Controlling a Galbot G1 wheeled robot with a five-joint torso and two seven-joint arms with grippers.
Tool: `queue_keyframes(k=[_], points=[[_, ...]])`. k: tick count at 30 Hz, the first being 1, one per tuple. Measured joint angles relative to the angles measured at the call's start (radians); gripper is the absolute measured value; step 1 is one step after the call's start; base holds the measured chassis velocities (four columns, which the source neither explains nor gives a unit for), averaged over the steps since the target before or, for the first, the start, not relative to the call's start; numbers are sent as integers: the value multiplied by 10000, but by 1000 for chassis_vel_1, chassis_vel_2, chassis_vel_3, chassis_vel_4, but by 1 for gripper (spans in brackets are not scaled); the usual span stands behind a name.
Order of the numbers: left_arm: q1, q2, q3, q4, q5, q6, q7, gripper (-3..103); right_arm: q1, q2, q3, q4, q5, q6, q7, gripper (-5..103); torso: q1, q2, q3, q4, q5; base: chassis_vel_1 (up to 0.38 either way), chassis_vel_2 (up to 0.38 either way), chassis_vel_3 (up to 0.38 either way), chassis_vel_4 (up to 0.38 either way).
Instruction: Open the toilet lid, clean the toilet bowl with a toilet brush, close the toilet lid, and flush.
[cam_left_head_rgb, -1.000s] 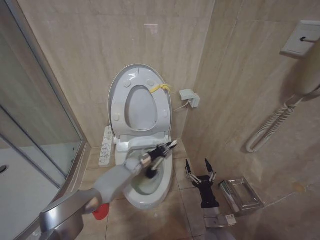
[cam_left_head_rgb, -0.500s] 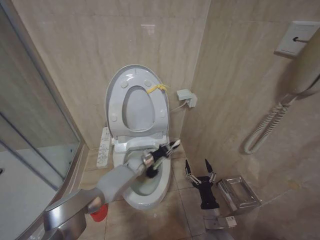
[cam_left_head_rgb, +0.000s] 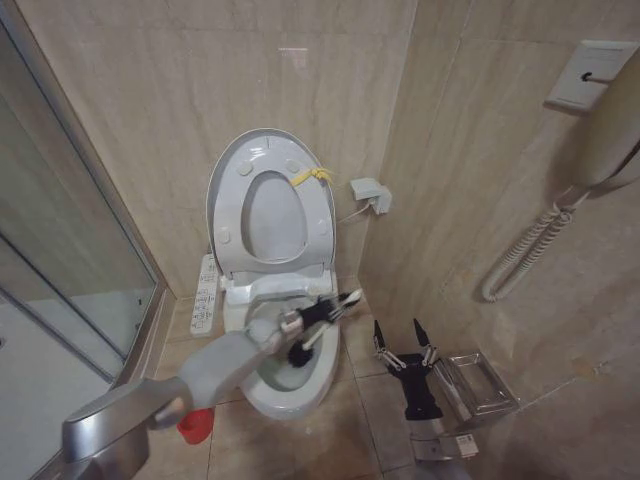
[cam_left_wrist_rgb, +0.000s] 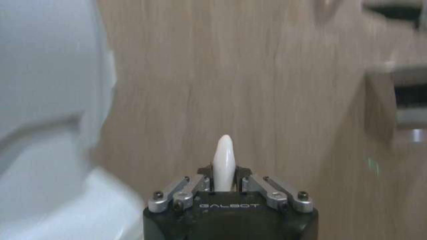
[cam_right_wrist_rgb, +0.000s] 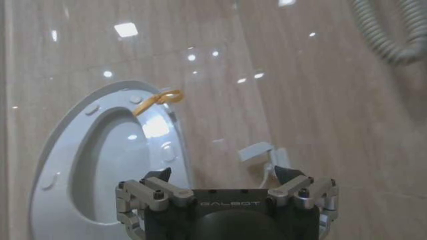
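The robot is working through step 2 of the task, the scrubbing of the bowl. In the head view the toilet lid (cam_left_head_rgb: 270, 205) is standing raised against the wall at upper centre, with the seat ring up against it and the yellow tag (cam_left_head_rgb: 312, 177) showing at its upper right edge. Below it, at lower centre, the toilet bowl (cam_left_head_rgb: 290, 385) is lying open. The left gripper (cam_left_head_rgb: 318, 312) is reaching in from the lower left and is clenched on the toilet brush (cam_left_head_rgb: 322, 325), whose whitish handle is slanting up to the right while its dark head is dipping inside the bowl. The left wrist view confirms the grasp: the fingers are closing on the white handle tip (cam_left_wrist_rgb: 223, 162).

The right gripper (cam_left_head_rgb: 405, 340) is hanging idle at lower centre-right, beside the bowl, its 2 fingers spread apart and holding nothing; the right wrist view shows them (cam_right_wrist_rgb: 227, 175) splayed the same way, facing the raised lid (cam_right_wrist_rgb: 100, 160).

Judging from this, the next move calls for sweeping the bristles around the inner wall, then returning the brush to the red holder cup (cam_left_head_rgb: 196, 424) at lower left.

Whether the bristles are actually touching the ceramic is hard to make out, since the arm is covering part of the bowl's interior. The holder cup is half hidden behind the arm, and the button panel (cam_left_head_rgb: 205, 295) is too small to read.
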Motion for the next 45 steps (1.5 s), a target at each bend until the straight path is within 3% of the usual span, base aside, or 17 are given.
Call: queue_keyframes(k=[4, 6, 7, 8, 11, 14, 17, 18, 19, 22, 25, 27, 30, 35, 38, 42, 45], points=[[-715, -130, 295, -667, -845, 431, 805, 22, 71, -5, 23, -95, -5, 0, -5, 100, 0, 0, -1, -19, -2, 11, 16, 3, 5], [-1084, -256, 296, -808, -1279, 484, 1930, 22, 99, 19, 27, -122, -7, 0, -5, 100, -1, 1, -3, -36, -5, 0, 0, 0, 0], [-1321, -249, 419, -413, -1400, 532, 3005, 22, 100, 35, 20, -123, -4, 0, -4, 100, -1, 2, -4, -39, 2, -39, -76, -35, -40], [-1321, -249, 419, -413, -1400, 532, 3005, 22, 100, 35, 20, -123, -4, 0, -4, 100, -1, 2, -4, -39, 2, -39, -76, -35, -40], [-1299, -174, 549, 1239, -822, 578, 4677, 22, 98, -1, -51, -124, 9, 0, -18, 100, 2, -1, 0, -15, -1, -32, -42, -8, -11], [-1260, -345, 214, 1481, -755, 631, 5157, 22, 108, -77, -39, -174, 68, 2, -23, 100, 1, -1, 1, -4, -5, 23, 21, 10, 8], [-1283, -579, -213, 1088, -1025, 707, 5271, 22, 130, -94, 39, -198, 109, 3, -23, 100, 1, -1, 0, -7, -3, 23, 11, 4, 8], [-1297, -734, -567, 827, -1068, 687, 5384, 22, 137, -73, 76, -195, 127, 4, -21, 100, 0, 0, -2, -33, -6, 0, 0, 0, 0], [-1270, -739, -715, 794, -1015, 609, 5464, 22, 125, -62, 85, -179, 133, 6, -18, 100, -2, 2, -5, -39, -6, 0, 0, 0, 0], [-963, -540, -810, 1146, -573, 355, 5617, 22, 115, -61, 55, -155, 132, 7, -18, 100, 0, 1, -2, -40, 2, -79, -49, -28, -32], [-539, -116, -1130, 1559, -109, 197, 5790, 22, 99, -104, 7, -155, 130, 17, -24, 100, 1, -2, 1, -10, -4, -18, -6, 5, 0], [-424, 36, -1435, 1316, -118, 293, 6042, 22, 99, -124, 16, -155, 130, 22, -27, 100, 0, 0, -2, -4, -2, 33, 24, 23, 15], [-436, 332, -1733, 437, -164, 618, 6489, 22, 103, -94, 67, -158, 123, 27, -29, 100, -1, 0, -2, -26, -6, 57, 32, -1, 18], [-306, 687, -1734, 927, 553, 276, 6403, 22, 137, -24, -25, -151, 82, 21, -55, 100, -1, 1, -3, -31, -3, 10, 2, -2, 3], [-6, 542, -2120, 921, 549, 227, 6083, 22, 150, -18, -57, -152, 46, 18, -81, 100, -1, 0, -1, -9, -3, 0, 0, 0, 0], [29, 195, -2584, 459, 220, 220, 5808, 22, 143, -6, -9, -158, 23, 18, -90, 100, -1, 0, -2, -32, -3, 0, 0, 0, 0], [42, 304, -2571, 1168, 889, 2, 5883, 20, 122, -6, -34, -125, 21, 18, -104, 100, 0, 0, -1, -36, -2, 0, 0, 0, 0]])
